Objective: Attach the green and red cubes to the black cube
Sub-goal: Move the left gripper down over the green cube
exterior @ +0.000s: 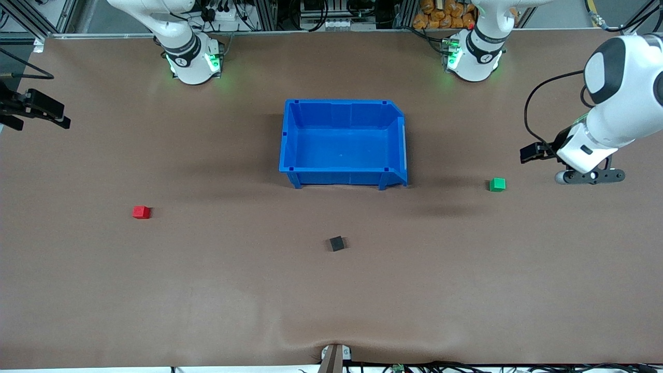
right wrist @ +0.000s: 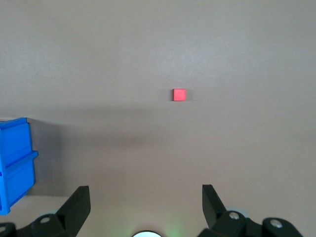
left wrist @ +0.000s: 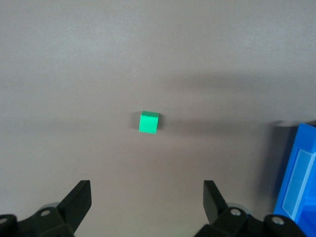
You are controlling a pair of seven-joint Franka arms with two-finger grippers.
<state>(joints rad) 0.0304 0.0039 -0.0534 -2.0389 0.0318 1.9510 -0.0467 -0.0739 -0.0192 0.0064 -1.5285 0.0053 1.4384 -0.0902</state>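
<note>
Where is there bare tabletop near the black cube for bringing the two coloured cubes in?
The small matte black cube sits alone: bare brown mat lies between it and the small red cube, between it and the small green cube, and nearer the front camera. Tightest is toward the blue plastic bin.

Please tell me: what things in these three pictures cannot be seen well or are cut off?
- Right gripper: in the front view it sits at the picture's edge, partly cut off; only its open fingertips show in the right wrist view.
- Blue bin: both wrist views cut it off at the edge.
- Black cube: appears in no wrist view.
- How the green cube and red cube would attach: no fastening is visible on their faces.
</note>
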